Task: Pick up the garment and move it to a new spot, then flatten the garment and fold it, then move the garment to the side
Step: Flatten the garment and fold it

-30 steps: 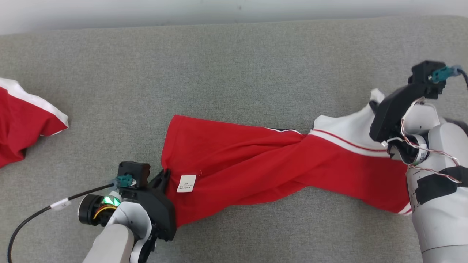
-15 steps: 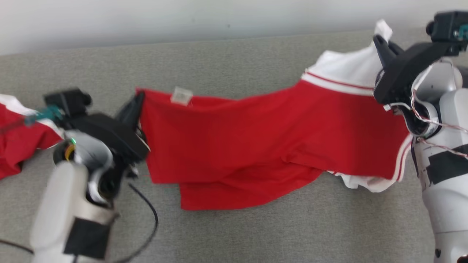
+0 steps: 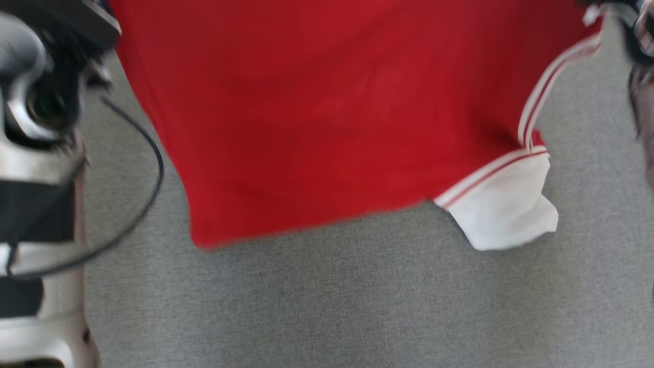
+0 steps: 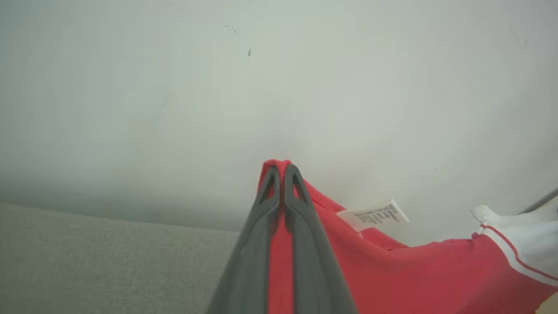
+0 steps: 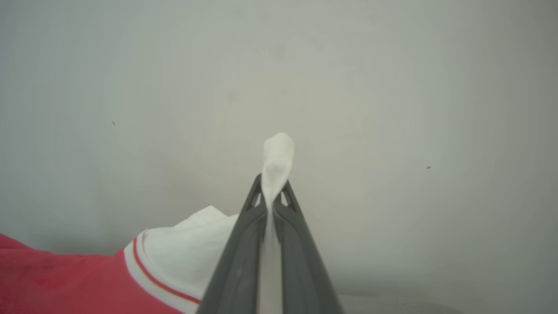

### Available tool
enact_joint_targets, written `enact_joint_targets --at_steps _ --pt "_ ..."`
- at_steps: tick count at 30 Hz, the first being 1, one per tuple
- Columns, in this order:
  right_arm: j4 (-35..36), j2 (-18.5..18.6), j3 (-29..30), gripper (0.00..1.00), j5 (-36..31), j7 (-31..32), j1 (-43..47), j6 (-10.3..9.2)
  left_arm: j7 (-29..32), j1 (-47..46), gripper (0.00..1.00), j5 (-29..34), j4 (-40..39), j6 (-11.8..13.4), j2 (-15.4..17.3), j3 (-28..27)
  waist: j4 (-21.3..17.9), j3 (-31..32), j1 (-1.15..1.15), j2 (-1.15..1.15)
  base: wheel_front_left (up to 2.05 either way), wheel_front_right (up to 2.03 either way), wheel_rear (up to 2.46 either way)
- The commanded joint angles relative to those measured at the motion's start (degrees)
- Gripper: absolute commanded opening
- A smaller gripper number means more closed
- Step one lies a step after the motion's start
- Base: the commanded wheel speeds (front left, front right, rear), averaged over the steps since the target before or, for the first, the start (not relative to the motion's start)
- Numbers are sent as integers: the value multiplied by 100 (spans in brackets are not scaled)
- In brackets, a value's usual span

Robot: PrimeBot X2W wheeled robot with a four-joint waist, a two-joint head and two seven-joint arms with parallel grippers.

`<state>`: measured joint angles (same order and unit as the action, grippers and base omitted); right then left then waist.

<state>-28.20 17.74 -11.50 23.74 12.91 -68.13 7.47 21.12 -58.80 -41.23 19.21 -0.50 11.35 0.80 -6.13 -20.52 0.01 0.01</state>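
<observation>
I am carrying the garment [image 3: 327,117] to its new spot. It is hanging spread between both arms above the grey fabric surface [image 3: 357,306]; whether its lower edge is touching, I cannot tell. My left fingers [image 4: 250,261] are pinching a red corner at its ten o'clock, and my right fingers [image 5: 237,266] are clenching a white tip at two o'clock. Next, I judge, I am needing a slow, level lowering with the arms well apart, so the cloth is landing flat. It is looking like soft, limp red knit, with a white, red-striped sleeve [image 3: 503,214] drooping at four o'clock and a papery label [image 4: 374,214].
</observation>
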Motion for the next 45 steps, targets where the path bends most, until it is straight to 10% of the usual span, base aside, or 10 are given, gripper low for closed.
enact_joint_targets --at_steps 1,24,45 --pt "-78 27 -32 0 -70 -287 -413 5 -192 -435 0 187 17 37 89 -1 -171 -692 -1 -1 0 0 0" --pt "-445 270 490 0 -1872 -2751 -3475 3 -2516 -3183 0 627 822 -424 393 -189 -139 -1711 -1 -1 0 0 0" --pt "843 1056 -379 0 -734 -2411 738 3 -2927 244 0 -691 399 -698 474 1125 19 -736 -1 -1 0 0 0"
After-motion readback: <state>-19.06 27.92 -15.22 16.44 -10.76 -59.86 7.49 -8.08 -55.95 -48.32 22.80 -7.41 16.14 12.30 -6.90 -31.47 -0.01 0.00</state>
